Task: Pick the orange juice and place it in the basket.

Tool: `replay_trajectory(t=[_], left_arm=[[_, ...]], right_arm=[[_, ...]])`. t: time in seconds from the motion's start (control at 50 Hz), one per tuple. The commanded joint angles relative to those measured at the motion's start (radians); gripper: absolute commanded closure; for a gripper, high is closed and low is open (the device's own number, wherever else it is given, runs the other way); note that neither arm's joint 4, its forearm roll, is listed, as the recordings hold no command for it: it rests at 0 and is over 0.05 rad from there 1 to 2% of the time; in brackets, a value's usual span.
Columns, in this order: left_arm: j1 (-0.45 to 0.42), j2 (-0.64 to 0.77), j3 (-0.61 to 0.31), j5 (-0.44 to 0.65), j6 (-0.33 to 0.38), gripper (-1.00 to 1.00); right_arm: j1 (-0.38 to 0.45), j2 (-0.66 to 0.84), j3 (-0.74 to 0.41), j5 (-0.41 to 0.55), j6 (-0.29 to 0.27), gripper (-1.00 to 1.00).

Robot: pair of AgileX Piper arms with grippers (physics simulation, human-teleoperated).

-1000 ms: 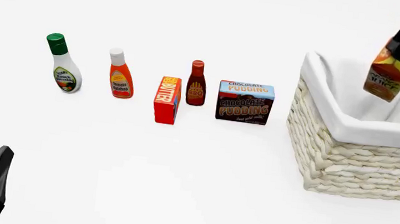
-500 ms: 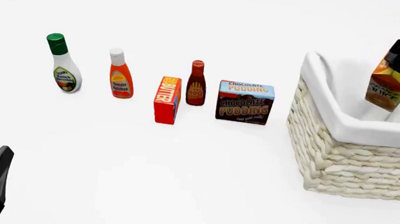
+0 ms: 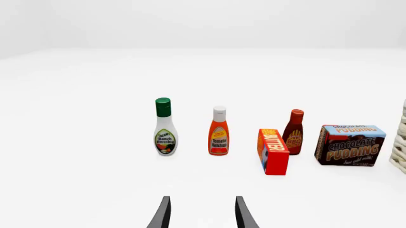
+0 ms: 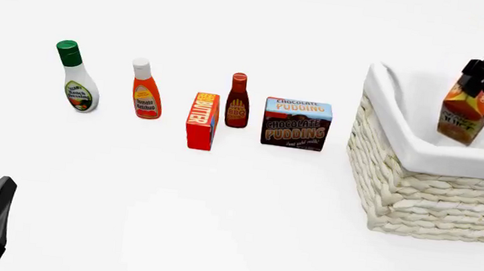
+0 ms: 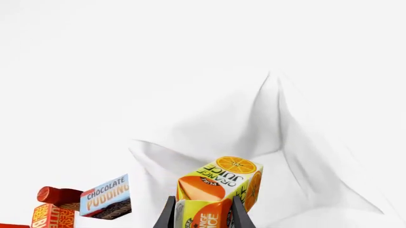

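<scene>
right end effector (image 4: 475,78): clamped on the top of the orange juice (image 4: 465,116), one finger on each side of the gable; the grip shows plainly in the right wrist view, where the orange juice (image 5: 219,192) sits between the two dark fingers (image 5: 166,213).
orange juice: hangs below the right end effector, tilted a little, its lower part inside the basket (image 4: 417,187) opening and in front of the white lining; i cannot tell whether it touches the bottom.
left end effector (image 3: 201,216): fingers parted to a middling gap, holding nothing, low over the bench (image 4: 216,207), well apart from the groceries ahead of it.
handling, as a judgement: a small carton like this looks light and fairly stiff, but its walls could dent under a hard squeeze and its glossy faces may slip.
where to hold: the flat side faces near the top, as now, seem the safest purchase.
stage: placing appears nearly done; lowering and letting go are left.
</scene>
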Motion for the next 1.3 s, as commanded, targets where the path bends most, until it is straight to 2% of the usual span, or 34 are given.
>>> replay_trajectory(t=[0.02, 1.3], left_arm=[[0.0, 0.0, 0.0, 0.0, 0.0, -1.0], [0.0, 0.0, 0.0, 0.0, 0.0, -1.0]], right_arm=[[-0.002, 0.022, -0.012, -0.001, 0.012, 1.0], [0.006, 0.098, -0.036, 0.08, 0.046, 1.0]])
